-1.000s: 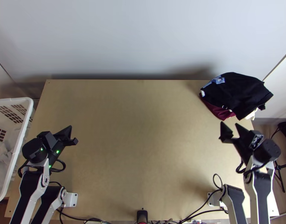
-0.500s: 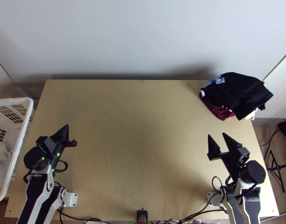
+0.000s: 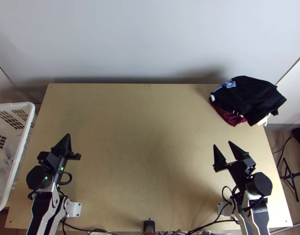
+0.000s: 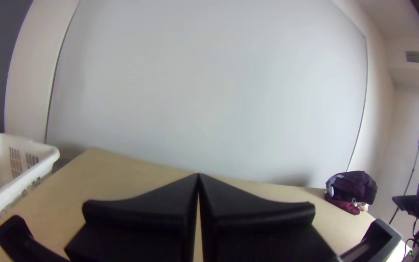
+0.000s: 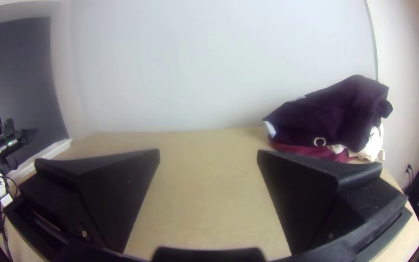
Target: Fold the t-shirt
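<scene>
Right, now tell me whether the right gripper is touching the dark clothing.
Apart. The top view shows bare table between the right gripper, its fingers spread, and the dark clothing.

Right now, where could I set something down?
The table is bare between left hand and right hand, back to the far edge. Crowded: far right corner, under the clothes pile; left edge, beside the white basket.

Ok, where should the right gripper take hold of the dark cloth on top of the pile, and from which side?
Probably the near corner of the dark cloth, with the right gripper coming from the table's near side. That corner points there, between the maroon cloth and white cloth. It lies bunched over both, so pinch shallowly.
</scene>
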You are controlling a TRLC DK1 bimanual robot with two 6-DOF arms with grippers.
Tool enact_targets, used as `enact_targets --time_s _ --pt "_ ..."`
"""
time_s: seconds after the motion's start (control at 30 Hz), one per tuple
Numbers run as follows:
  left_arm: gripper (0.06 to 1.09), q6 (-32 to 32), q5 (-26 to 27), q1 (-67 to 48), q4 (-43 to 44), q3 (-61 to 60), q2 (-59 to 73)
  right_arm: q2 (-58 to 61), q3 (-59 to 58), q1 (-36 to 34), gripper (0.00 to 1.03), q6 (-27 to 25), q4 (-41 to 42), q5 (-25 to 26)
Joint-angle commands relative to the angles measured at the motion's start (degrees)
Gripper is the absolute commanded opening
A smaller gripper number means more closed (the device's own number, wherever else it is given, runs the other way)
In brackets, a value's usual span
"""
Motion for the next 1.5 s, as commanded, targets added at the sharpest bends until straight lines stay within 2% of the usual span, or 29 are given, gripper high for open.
enact_targets --time_s 0.0,0.07,0.1,0.27,0.3,0.4,0.47,0.73,0.87,1.47 --pt "0.24 1.60 -0.04 0.42 -8.96 -1.21 -11.75 -0.65 -0.46 2.24 0.96 -1.10 0.46 0.15" --pt "0.47 1.60 -0.13 0.77 -12.30 -1.21 -15.97 -0.65 -0.46 3.30 0.98 -1.45 -0.07 0.15" --pt "0.52 1.78 -0.04 0.95 -13.00 -1.12 -16.40 -0.65 -0.46 3.65 0.98 -2.50 -0.33 0.15" --pt "0.52 2.22 -0.04 0.95 -13.44 -1.21 -16.40 -0.73 -0.46 3.47 0.98 -2.86 -0.95 0.15" --pt "0.58 2.22 0.05 0.77 -13.62 -1.21 -16.32 -0.73 -0.46 3.47 0.98 -2.68 -1.92 0.15" --pt "0.90 2.31 -0.04 0.77 -16.17 -1.12 -16.40 -0.65 -0.55 3.91 0.98 -1.71 -3.67 0.15" --pt "1.03 2.39 -0.04 0.86 -17.75 -1.12 -16.40 -0.73 -0.55 3.91 0.98 -1.80 -3.67 0.24" --pt "1.04 2.74 -0.04 2.97 -26.45 -1.04 -16.40 -0.65 -0.64 3.38 0.98 -1.80 -4.02 1.64" --pt "1.04 2.92 -0.57 6.22 -26.80 -1.12 -16.32 -0.65 -0.64 3.47 0.98 -1.80 -4.02 1.91" --pt "1.04 2.48 -0.83 6.31 -27.24 -1.21 -16.32 -0.65 -0.64 3.47 0.98 -1.80 -4.11 1.91"
